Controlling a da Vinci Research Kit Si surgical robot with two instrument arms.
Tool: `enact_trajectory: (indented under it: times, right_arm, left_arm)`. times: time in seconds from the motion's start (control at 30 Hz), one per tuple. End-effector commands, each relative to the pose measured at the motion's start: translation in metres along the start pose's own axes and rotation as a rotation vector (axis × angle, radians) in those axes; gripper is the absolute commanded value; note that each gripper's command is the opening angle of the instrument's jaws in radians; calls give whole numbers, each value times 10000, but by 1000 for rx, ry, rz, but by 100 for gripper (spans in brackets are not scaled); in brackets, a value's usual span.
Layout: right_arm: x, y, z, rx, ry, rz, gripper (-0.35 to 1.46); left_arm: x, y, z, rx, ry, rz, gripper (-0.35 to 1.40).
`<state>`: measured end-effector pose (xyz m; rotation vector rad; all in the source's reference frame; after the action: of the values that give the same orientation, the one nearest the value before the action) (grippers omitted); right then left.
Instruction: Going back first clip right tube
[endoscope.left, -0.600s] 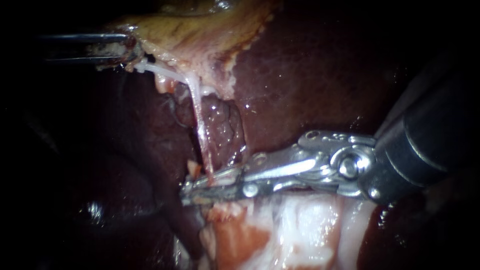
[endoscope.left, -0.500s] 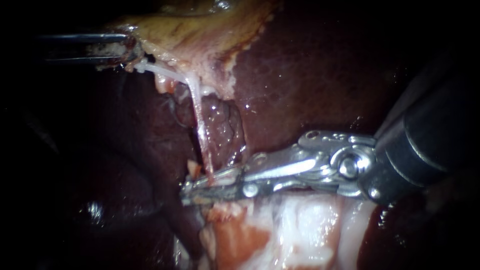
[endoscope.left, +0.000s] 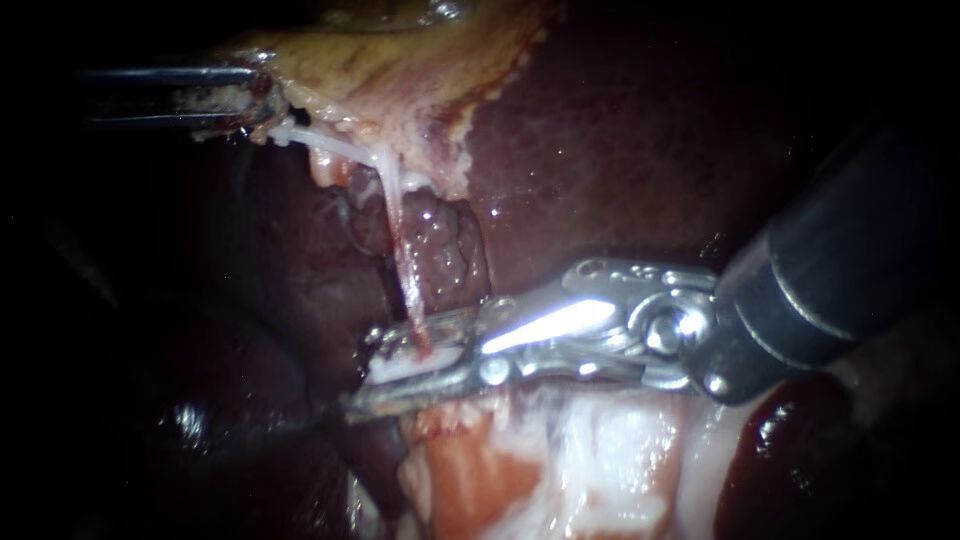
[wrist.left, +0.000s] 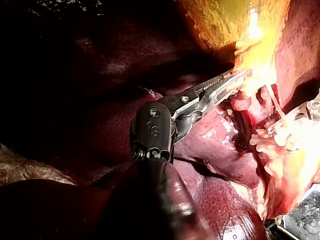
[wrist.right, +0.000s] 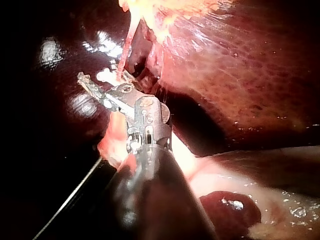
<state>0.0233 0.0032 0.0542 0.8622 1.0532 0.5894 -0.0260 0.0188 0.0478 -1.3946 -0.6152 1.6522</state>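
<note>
Right instrument (endoscope.left: 358, 373) comes in low from the right, jaws spread, with a clear gap between them. The tube (endoscope.left: 400, 250) drops into that gap. It is a thin pale strand, long axis near vertical in the endoscope view, running from the gallbladder (endoscope.left: 400, 70) edge down to the pale tissue under the jaws. The jaws lie roughly crosswise to it, tips reaching past the tube on the side away from the shaft. A white bit in the gap at the tube's foot looks like a clip (endoscope.left: 410, 366), set across the tube; can't tell whether it is fully closed. Left instrument (endoscope.left: 255, 100) is high up and well apart, jaws pinching the gallbladder edge and pulling the strand taut. The liver (endoscope.left: 620, 150) is dark behind it all. Judgement: the clip looks placed, so the step in hand is the retreat. The right instrument is the nearer one. Its way out is back along its own shaft line, across the tube's axis, so the jaws need to be wide enough not to snag the clip or strand.
</note>
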Motion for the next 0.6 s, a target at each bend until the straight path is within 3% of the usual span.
enact_trajectory:
  times: [0.03,0.2,0.3,0.6]
  right_arm:
    - [-3,2,0,-1,0,-15,48]
    - [-13,13,2,-9,0,-145,49]
    - [-18,17,-3,-67,28,-230,50]
    - [-22,13,-45,-117,46,-369,50]
  left_arm:
    - [0,0,0,0,0,0,-35]
    - [0,0,0,1,0,0,-35]
    - [0,0,0,1,0,0,-35]
    - [-1,0,0,0,0,0,-35]
